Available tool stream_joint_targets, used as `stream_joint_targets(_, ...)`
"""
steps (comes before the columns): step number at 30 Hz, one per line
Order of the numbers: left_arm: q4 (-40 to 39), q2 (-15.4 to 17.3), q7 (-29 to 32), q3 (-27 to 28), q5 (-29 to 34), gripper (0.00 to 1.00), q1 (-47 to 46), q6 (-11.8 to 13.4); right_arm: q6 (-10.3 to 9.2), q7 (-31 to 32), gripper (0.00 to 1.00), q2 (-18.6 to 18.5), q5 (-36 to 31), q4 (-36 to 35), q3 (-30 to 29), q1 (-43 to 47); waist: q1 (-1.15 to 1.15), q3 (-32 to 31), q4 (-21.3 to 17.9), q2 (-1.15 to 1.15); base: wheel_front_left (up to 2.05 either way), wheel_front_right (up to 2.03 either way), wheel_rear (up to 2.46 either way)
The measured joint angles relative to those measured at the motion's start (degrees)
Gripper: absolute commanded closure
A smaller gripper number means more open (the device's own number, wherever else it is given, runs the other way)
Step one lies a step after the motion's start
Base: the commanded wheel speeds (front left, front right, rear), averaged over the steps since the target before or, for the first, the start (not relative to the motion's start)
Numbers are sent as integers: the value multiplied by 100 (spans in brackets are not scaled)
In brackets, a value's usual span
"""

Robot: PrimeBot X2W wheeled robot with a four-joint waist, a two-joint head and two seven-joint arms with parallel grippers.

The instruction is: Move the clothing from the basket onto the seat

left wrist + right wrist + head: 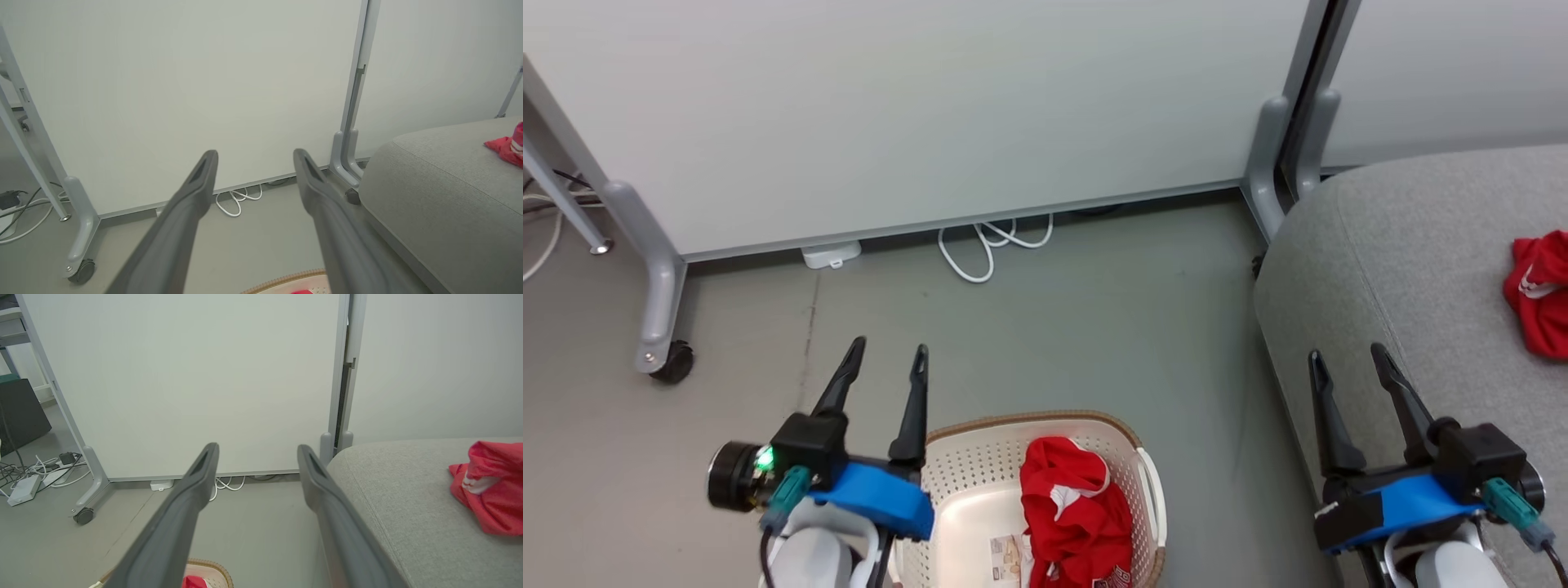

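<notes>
Both empty, the left gripper (889, 347) and right gripper (1344, 353) gape wide. One red garment (1074, 506) lies crumpled in the basket (1013, 420) beside the left gripper's wrist, with another on the seat (1380, 245). It looks soft and light, probably best pinched at a raised fold.

Everything is lit brightly and evenly by diffuse light. Only faint, soft shadows are cast on the floor (1217, 457) beside the basket (1147, 482) and the seat (1405, 269). In the wrist views the fingers (175, 232) are rendered slightly soft and the panel posts (351, 106) are shown leaning.
</notes>
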Motion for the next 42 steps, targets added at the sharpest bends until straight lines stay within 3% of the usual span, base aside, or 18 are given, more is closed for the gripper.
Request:
stream_joint_targets(11, 1287, 47, 0, -750, 37, 0, -1127, -51, 0, 0, 0, 2, 1, -138, 249, -705, 1, 728, -470, 0, 0, 0, 0)
stream_joint_targets(29, 4006, 592, 88, -2299, -622, 0, -2989, -54, 0, 0, 0, 0, 415, -436, 566, -1841, 2, 2692, -1268, 0, 0, 0, 0)
stream_joint_targets(42, 4680, 942, 776, -3270, -1495, 0, -3921, -54, 0, 0, 0, 1, 736, -610, 743, -2409, 2, 4010, -1634, 0, 0, 0, 0)
